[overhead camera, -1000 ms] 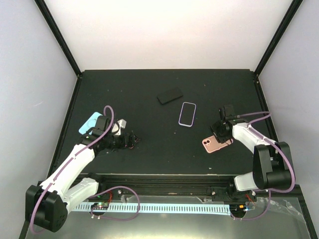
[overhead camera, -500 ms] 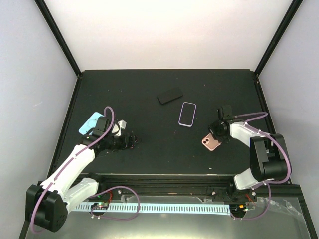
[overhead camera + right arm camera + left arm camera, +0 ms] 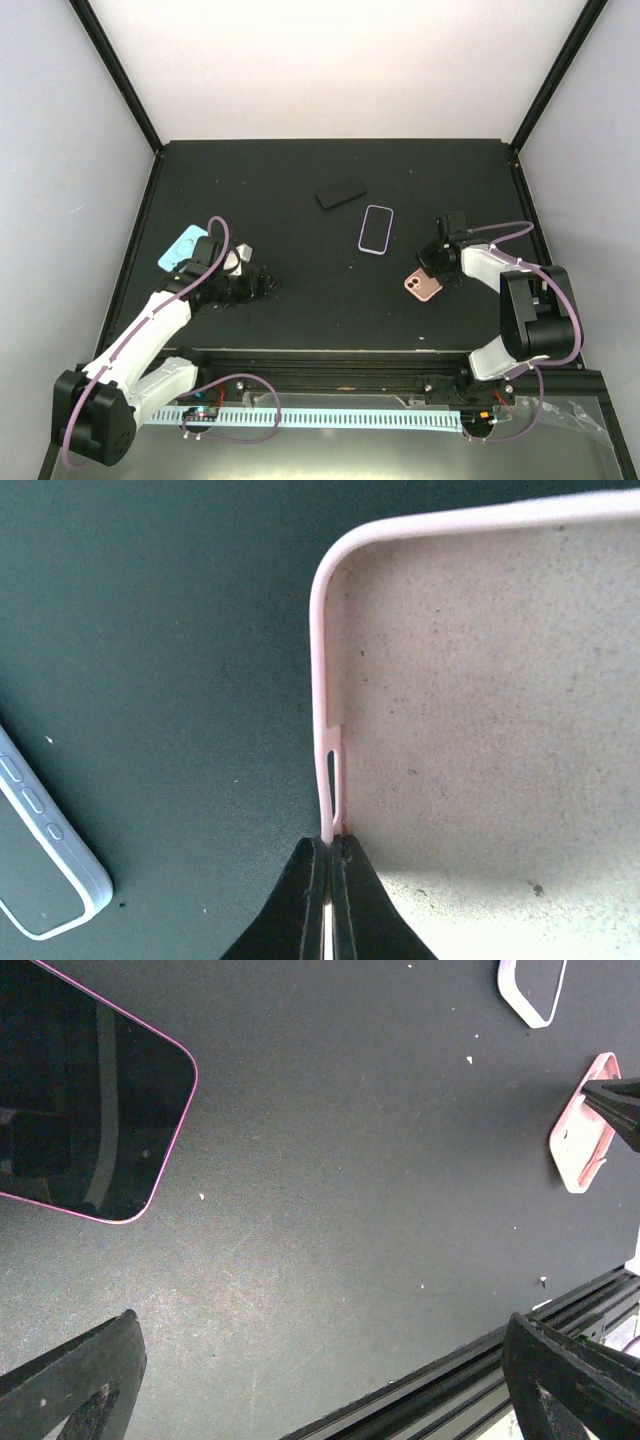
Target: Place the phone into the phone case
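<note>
Right of centre on the bench (image 3: 250, 180), the pink phone case (image 3: 423, 288) has one side wall pinched by the right gripper (image 3: 436, 265) jaws. At the left, the phone (image 3: 341, 191) lies flat, bare bench around it. Left gripper (image 3: 263, 284) jaws gape wide, empty, over bare bench.

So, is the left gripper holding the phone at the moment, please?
No, the left wrist view shows the left gripper open and empty, while the phone lies flat on the table off to one side.
</note>
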Available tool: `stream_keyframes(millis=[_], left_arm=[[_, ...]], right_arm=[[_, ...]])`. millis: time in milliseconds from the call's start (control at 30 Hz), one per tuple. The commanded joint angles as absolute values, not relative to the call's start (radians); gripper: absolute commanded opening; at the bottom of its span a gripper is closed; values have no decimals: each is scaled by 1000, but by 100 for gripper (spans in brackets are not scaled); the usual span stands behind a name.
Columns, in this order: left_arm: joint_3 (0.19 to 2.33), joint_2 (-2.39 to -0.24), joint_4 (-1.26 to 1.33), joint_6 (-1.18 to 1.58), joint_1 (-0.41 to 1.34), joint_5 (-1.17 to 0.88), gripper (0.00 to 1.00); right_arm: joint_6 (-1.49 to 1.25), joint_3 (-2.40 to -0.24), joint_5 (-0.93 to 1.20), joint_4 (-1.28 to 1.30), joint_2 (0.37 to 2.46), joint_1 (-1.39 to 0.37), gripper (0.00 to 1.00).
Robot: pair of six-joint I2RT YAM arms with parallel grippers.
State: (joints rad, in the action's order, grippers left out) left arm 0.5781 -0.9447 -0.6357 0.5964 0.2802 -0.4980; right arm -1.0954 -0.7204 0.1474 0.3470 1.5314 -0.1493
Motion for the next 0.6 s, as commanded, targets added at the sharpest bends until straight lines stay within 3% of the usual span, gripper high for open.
stream_keyframes(millis=[0, 567], left_arm=[[572, -940, -620, 608, 270, -502, 99], [480, -927, -552, 682, 209, -528, 99]], right_arm=[[-1042, -688, 209, 324, 1533, -161, 2], [-1053, -676, 286, 180, 1524, -517, 1]])
